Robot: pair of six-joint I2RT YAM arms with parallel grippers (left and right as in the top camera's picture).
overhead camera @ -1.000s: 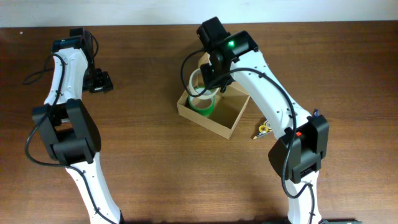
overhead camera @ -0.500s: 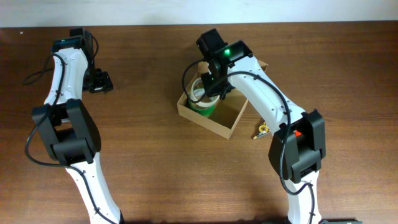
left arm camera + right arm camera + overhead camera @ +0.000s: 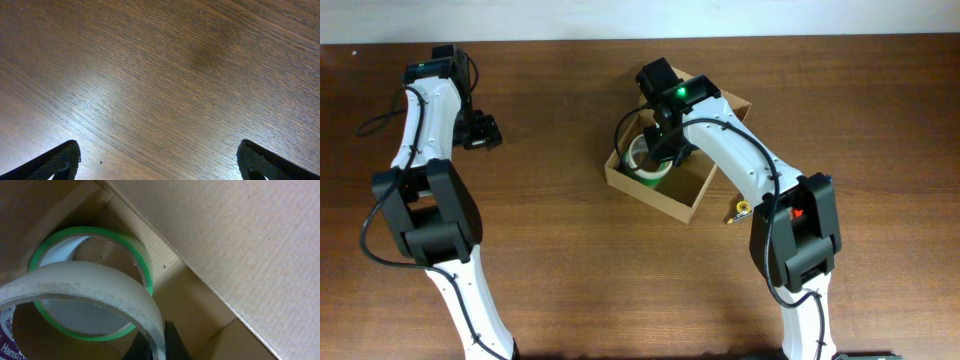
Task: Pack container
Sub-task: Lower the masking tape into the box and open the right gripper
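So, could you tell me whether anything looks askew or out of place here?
Slightly: the clear tape roll, pinched by the right gripper, sits tilted over the green tape roll inside the container, not flat. A small yellow item lies on the table outside the container.

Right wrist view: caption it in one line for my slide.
Right gripper pinches a translucent clear tape roll over a green-rimmed tape roll lying in the tan cardboard box.

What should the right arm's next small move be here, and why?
Probably lower a little and open the right gripper. It pinches the wall of the clear tape roll, which hangs just above the green tape roll already lying in the container. Letting go there would likely drop the clear roll into the box, on or beside the green one.
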